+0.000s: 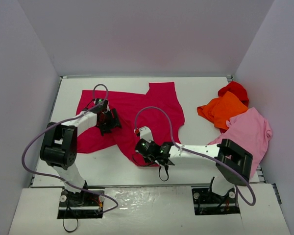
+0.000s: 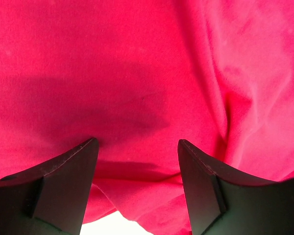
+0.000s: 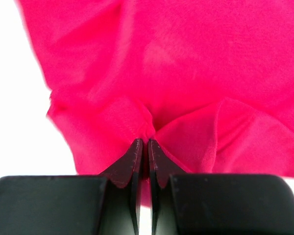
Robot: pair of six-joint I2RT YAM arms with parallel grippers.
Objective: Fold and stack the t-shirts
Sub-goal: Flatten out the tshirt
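Crimson shirt [image 1: 137, 110] lies spread mid-frame on the tabletop [image 1: 201, 90]. Right gripper [image 3: 143, 147] is clamped on a thin pinch at its lower edge; left gripper [image 2: 137, 143] stands apart above the cloth. Risk: the pinch slips, or a one-sided pull bunches the shirt.

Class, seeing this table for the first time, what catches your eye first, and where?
The large crimson t-shirt lies spread across the middle of the table, the right gripper pinching its near edge, the left gripper open over its left part. At the right lie an orange shirt, a bright red shirt and a pink shirt.
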